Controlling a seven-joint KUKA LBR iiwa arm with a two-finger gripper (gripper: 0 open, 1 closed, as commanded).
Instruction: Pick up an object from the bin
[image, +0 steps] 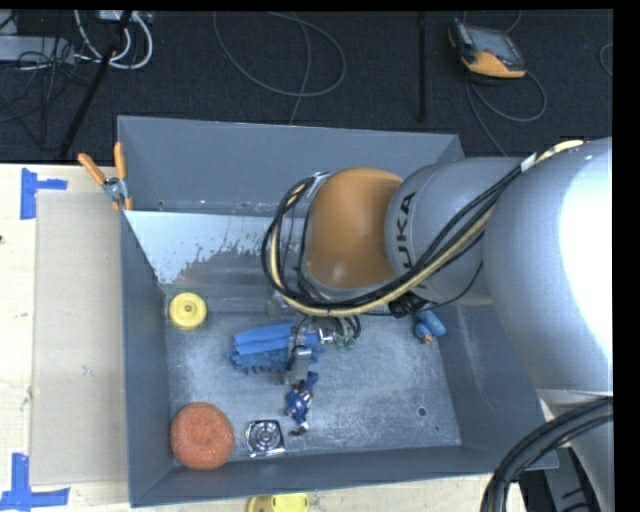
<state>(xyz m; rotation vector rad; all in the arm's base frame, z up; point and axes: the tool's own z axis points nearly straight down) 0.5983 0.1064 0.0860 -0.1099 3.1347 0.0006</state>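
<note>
end effector (303, 347) low over the middle of the grey metal bin (200, 180), tucked beneath the arm's orange wrist cover (350, 235) and looped cables. released or clenched: cannot tell, hidden from above. just at its 9 o'clock, touching or very nearly so, a blue plastic toothed piece (260, 350), comb-like, lying flat and a little tilted on the bin floor. close at its 6 o'clock, a small dark-blue toy (299, 400), knobbly and irregular in shape. just beside at 3 o'clock, a tiny green bit (346, 342), too small to name. further out toward 3 o'clock, a short blue peg (429, 326) with an orange tip. well apart at 10 o'clock, a smooth yellow disc (187, 311) with a hole in its middle. near the bin's 7 o'clock corner, a rust-orange round pad (202, 435), rough and fuzzy. just beside that, at its 3 o'clock, a shiny silver metal piece (264, 437) with a ringed face. bin floor scuffed and speckled pale.
</note>
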